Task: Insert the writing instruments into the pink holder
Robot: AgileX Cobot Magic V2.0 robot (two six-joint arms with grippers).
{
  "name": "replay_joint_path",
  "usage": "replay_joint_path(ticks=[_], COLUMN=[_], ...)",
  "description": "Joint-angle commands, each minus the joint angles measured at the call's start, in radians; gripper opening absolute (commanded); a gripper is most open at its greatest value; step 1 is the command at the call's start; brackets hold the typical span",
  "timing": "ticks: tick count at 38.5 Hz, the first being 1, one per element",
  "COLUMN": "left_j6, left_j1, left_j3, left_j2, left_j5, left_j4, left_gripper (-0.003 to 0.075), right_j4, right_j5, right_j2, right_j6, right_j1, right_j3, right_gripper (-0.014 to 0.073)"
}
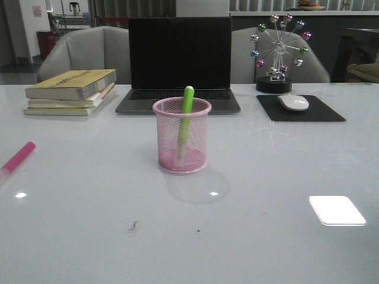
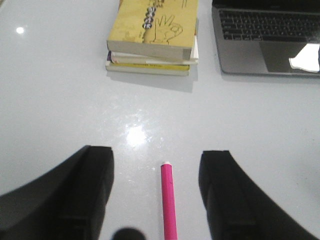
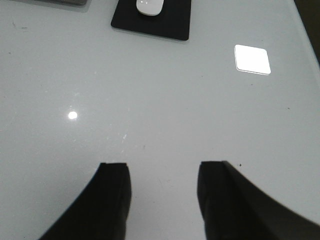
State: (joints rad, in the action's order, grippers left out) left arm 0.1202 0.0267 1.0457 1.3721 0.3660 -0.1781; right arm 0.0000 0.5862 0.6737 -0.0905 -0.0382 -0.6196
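On the desk (image 1: 89,225), the green marker (image 1: 186,121) already leaned inside the pink holder (image 1: 181,144), while your left gripper (image 2: 156,195) was moving with jaws part open well above the desk, not yet around the pink marker (image 2: 169,200); your right gripper (image 3: 161,195) gaped empty.

An office: a laptop (image 1: 179,64), mouse (image 1: 293,102) on its pad, stacked books (image 1: 71,92) and grey chairs (image 1: 83,53) behind the desk (image 1: 266,236)
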Motion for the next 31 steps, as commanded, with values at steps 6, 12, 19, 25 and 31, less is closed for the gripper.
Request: replay_joint_path(ticks=[6,12,19,25,31], left_j6=[-0.003,-0.003,-0.003,-0.003,-0.003], left_j1=[0.002,0.002,0.002,0.002,0.002], left_j3=[0.23,0.324,0.368,0.369,0.369], left_j2=[0.178,0.28,0.355,0.393,0.441], left_j5=[0.136,0.233,0.262,0.277,0.32], left_j4=[-0.012,-0.012,-0.017,-0.044,-0.066], left_gripper=[0.0449,0.0449,0.0449,0.0449,0.0449], right_j4=[-0.005,-0.005,-0.005,-0.005,-0.005], right_j5=[-0.075,-0.075,-0.075,-0.076,-0.076], right_j2=[-0.006,-0.006,-0.006,-0.006,-0.006], right_j6=[-0.006,-0.006,-0.006,-0.006,-0.006], right_j1=[-0.005,-0.005,-0.005,-0.005,-0.005], right_j3=[-0.024,-0.024,-0.024,-0.024,-0.024], right_gripper=[0.0435,0.0435,0.0435,0.0435,0.0435])
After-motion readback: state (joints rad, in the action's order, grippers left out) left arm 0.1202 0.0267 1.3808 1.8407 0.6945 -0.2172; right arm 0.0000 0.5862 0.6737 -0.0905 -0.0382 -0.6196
